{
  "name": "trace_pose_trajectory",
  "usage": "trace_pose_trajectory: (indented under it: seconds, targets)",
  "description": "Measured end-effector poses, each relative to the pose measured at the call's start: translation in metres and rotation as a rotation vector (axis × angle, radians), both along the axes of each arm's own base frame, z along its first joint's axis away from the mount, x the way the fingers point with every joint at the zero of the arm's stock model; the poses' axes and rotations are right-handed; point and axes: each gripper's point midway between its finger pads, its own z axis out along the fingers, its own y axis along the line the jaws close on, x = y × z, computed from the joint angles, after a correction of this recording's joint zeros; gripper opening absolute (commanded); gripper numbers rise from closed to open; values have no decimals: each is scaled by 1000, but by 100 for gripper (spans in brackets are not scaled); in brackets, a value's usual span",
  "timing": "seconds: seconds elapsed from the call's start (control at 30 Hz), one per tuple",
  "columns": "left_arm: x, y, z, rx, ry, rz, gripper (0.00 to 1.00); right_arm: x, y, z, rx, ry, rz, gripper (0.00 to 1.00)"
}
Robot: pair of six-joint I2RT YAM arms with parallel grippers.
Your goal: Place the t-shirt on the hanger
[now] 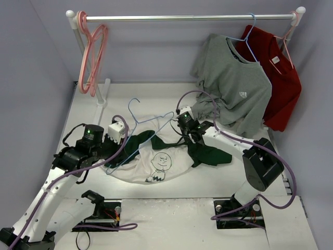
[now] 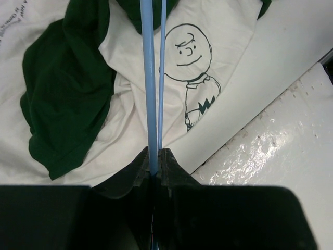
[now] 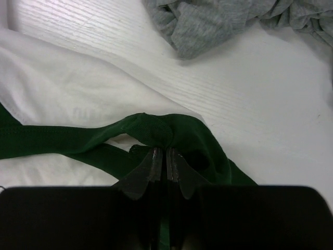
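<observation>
Left wrist view shows the left gripper (image 2: 154,153) squeezing the hanger (image 2: 148,78) just over the crumpled t-shirt (image 2: 130,104), whose green edge the right gripper (image 3: 161,153) pinches, and a hard pull could slip that small bit out.

Robot lab test booth: plain grey walls (image 1: 31,78), white table (image 1: 156,96), bolted-down robot arms (image 1: 260,166), garment rail (image 1: 187,17).

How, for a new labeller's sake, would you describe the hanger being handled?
Below the clothes rail, at the table's middle, lies the cartoon-print t-shirt. Over it is a thin light-blue hanger, pinched by the left fingers. It is the only hanger off the rail.
</observation>
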Motion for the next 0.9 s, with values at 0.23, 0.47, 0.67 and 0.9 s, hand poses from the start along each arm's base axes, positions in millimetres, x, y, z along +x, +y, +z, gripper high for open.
trace_pose_trajectory:
  seconds: [0.23, 0.47, 0.67, 0.9]
  targets:
    - [-8, -7, -22, -11, 53, -43, 0, 15, -19, 8, 19, 13, 21, 0]
    - [-9, -21, -18, -52, 32, -100, 0, 26, -13, 24, 61, 14, 97, 0]
    - [-12, -28, -29, -50, 47, -152, 0, 29, -7, 33, 74, 14, 150, 0]
    - [-12, -32, -41, -24, 74, -181, 0, 31, -4, 42, 72, 7, 181, 0]
